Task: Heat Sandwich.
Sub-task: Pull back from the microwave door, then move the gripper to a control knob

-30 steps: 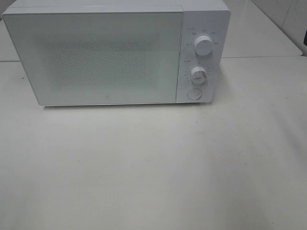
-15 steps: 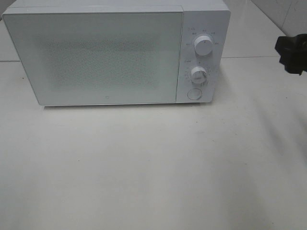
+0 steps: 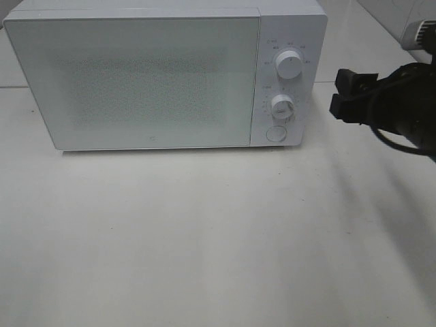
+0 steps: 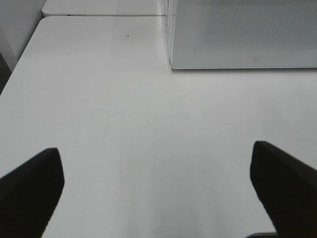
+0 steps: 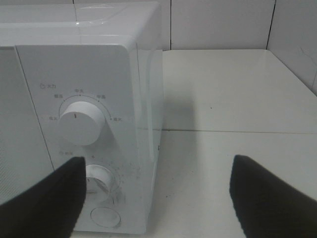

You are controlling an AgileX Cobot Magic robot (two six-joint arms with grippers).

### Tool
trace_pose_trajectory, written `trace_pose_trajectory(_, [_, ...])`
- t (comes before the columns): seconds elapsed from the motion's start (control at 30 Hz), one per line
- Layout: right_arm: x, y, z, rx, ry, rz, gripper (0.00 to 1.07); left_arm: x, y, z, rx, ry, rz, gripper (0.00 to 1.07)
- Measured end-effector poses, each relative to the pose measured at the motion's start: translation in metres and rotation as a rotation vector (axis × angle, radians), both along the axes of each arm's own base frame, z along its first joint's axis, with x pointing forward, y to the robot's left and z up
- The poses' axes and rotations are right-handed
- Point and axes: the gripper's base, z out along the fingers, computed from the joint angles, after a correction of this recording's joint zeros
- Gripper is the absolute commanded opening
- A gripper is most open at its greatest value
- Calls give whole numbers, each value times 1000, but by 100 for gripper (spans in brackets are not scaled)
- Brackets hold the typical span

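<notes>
No sandwich shows in any view. The white microwave stands at the back of the table with its door shut. My right gripper reaches in from the right, open and empty, a short way to the right of the microwave's control panel. Its wrist view shows the gripper level with the lower knob, with dark fingers on either side. My left gripper is open and empty over bare table, in front of the microwave's left corner.
The control panel carries an upper knob, a lower knob and a round button. The white table stretches in front of the microwave. A tiled wall rises behind.
My right arm has come into the high view from the right edge and moved left toward the microwave's control panel. The microwave has not moved.
</notes>
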Motion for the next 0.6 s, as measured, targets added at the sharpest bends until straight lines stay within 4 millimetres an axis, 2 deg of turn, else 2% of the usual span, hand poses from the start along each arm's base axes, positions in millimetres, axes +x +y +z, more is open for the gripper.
trace_pose_trajectory(0.23, [1, 20, -22, -15, -25, -44, 77, 0, 0, 0, 0, 0, 0, 97])
trace_pose_trajectory(0.6, [17, 46, -36, -31, -13, -21, 77, 0, 0, 0, 0, 0, 0, 97])
